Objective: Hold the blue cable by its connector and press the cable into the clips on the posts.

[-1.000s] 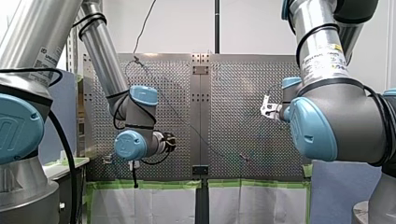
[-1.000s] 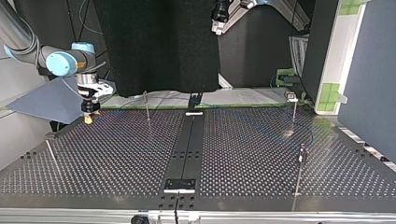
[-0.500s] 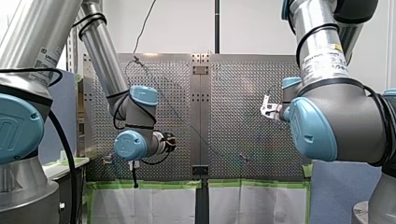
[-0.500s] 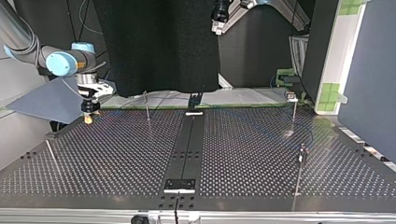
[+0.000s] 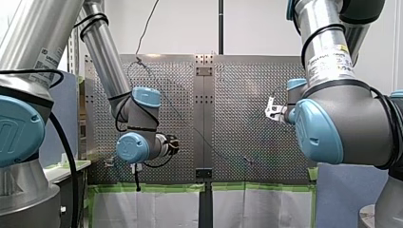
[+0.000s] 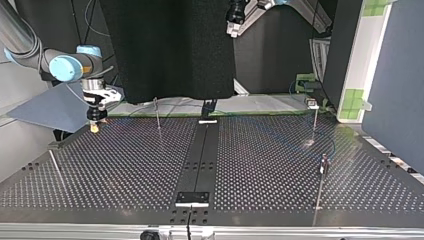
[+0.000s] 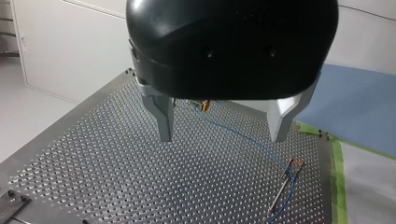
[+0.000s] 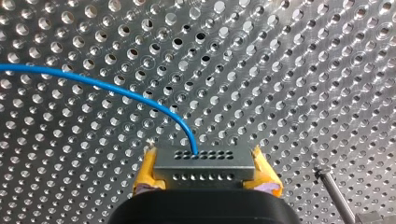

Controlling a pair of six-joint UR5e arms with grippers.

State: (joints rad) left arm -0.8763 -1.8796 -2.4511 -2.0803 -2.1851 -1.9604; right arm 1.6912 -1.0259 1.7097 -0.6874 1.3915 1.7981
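My right hand was clamped by its yellow pads on the grey perforated metal connector, just over the perforated metal worktop. The thin blue cable curved away from the connector. Further off, my left hand hung empty, jaws apart. I feared that tension at the thin metal post could twist the connector loose.

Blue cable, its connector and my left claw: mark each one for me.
blue cable (image 8: 107, 87), right wrist view, mid-arc ahead of the connector.
connector (image 8: 204, 165), right wrist view, centre of its grey holed face.
left claw (image 7: 222, 137), left wrist view, midway between its open fingertips.
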